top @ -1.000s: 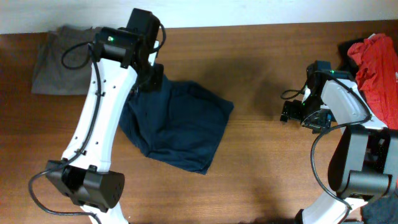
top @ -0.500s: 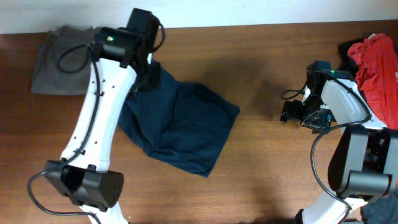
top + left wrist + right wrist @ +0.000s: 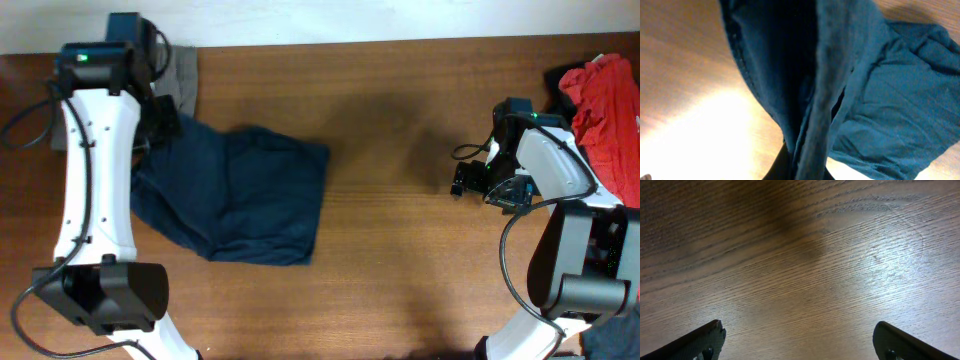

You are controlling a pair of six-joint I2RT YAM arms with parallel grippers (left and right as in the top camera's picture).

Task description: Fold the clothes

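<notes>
Navy trousers [image 3: 240, 195] sag limp near far-left corner of desk [image 3: 420, 250] | my left claw [image 3: 165, 122] pinches a bunched edge; cloth looks soft, I'd take corners | right claw [image 3: 800, 342] spread, empty

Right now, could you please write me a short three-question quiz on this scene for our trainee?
1. True or false: the right tool is holding cloth.
2. What does the left tool grip? A: the navy trousers. B: a shoe. C: nothing.
3. Fill in: the red garment lies nearest the ___ tool.
Key: 1 false, it is open over bare wood; 2 A; 3 right.
</notes>
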